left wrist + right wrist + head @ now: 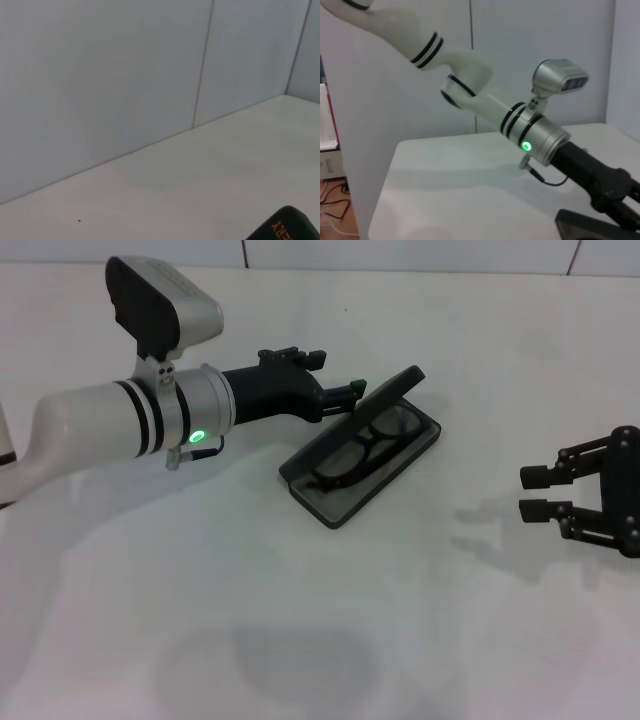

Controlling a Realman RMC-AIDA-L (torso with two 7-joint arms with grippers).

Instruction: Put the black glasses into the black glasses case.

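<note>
The black glasses case (352, 490) lies mid-table with its lid (372, 408) raised partway over the base. The black glasses (362, 448) lie inside on the grey lining, folded, partly shaded by the lid. My left gripper (335, 378) is just behind the lid, fingers apart, the nearer fingertip (350, 392) touching the lid's outer face. A corner of the case lid with gold lettering (287, 227) shows in the left wrist view. My right gripper (530, 492) hovers mostly closed and empty at the table's right, well away from the case. The right wrist view shows the left arm (530, 132) and an edge of the case (582, 225).
A white table (450, 640) carries the case. A white panelled wall (125, 75) runs along the back. The left arm's shadow falls on the table to the left of the case.
</note>
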